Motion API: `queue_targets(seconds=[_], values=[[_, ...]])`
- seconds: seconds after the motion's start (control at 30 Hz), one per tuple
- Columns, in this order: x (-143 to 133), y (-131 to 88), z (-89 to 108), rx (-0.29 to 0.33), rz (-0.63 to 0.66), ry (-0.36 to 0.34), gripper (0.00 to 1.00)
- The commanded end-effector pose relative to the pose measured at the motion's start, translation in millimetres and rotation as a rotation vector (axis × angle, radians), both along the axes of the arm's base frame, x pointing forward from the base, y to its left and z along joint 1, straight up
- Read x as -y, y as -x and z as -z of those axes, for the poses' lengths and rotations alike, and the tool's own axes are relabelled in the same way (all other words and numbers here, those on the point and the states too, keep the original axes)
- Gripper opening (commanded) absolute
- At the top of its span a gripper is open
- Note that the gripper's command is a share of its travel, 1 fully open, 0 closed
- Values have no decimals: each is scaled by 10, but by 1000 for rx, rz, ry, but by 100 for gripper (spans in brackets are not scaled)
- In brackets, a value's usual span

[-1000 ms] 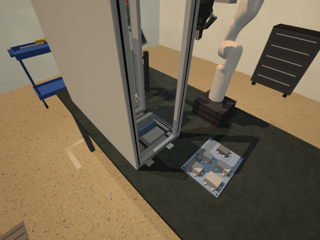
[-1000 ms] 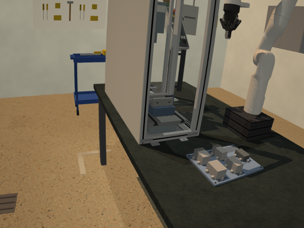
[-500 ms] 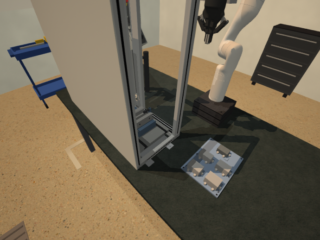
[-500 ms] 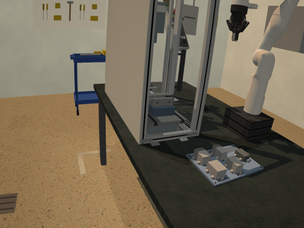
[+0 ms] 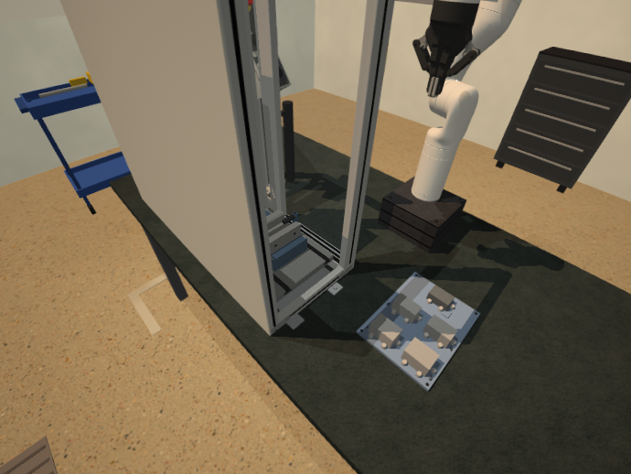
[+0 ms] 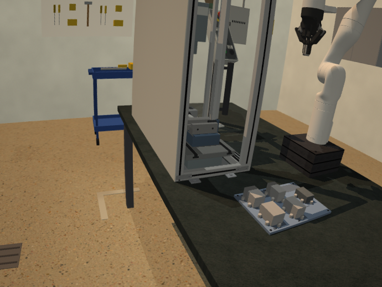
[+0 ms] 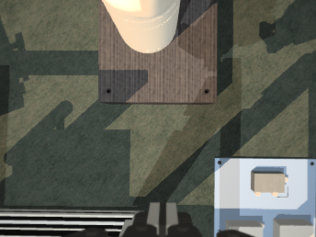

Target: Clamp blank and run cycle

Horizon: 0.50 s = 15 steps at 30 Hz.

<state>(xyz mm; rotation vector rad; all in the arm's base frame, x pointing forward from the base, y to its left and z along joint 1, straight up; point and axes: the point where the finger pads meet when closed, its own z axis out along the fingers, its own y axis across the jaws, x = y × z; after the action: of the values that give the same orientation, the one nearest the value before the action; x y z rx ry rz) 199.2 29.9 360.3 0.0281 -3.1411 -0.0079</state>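
Pointing down with its fingers shut together on nothing, the gripper (image 5: 433,86) (image 6: 305,50) (image 7: 163,220) is hanging high above the counter (image 5: 509,387) (image 6: 308,256) (image 7: 152,119), between the guard (image 5: 357,153) (image 6: 260,77) and the upper part of the arm (image 5: 451,114) (image 6: 331,77) (image 7: 149,28). That arm is standing on a dark base (image 5: 451,202) (image 6: 334,150) (image 7: 158,94). Near the base, a pale blue plate (image 5: 465,318) (image 6: 320,210) (image 7: 231,199) is lying flat on the counter and carrying five blocks among small round pegs. Which block is the matching blank, I cannot tell. One smaller block (image 5: 441,297) (image 6: 304,194) (image 7: 267,181) is sitting apart at the plate's base-side end. Inside the guard, the vise (image 5: 290,253) (image 6: 203,138) is showing its blue jaw face. Farther off, a control column (image 5: 288,143) (image 6: 228,87) is rising behind the guard, and a blue cart (image 5: 71,104) (image 6: 112,74) is standing past the counter.
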Motion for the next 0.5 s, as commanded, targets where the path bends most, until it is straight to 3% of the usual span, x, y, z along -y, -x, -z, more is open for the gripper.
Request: queue_targets(seconds=[0.0,0.13,0.47], values=[[-119,0,10,1,0,0,10],[-597,8,61,1,0,0,10],[-597,8,61,1,0,0,10]])
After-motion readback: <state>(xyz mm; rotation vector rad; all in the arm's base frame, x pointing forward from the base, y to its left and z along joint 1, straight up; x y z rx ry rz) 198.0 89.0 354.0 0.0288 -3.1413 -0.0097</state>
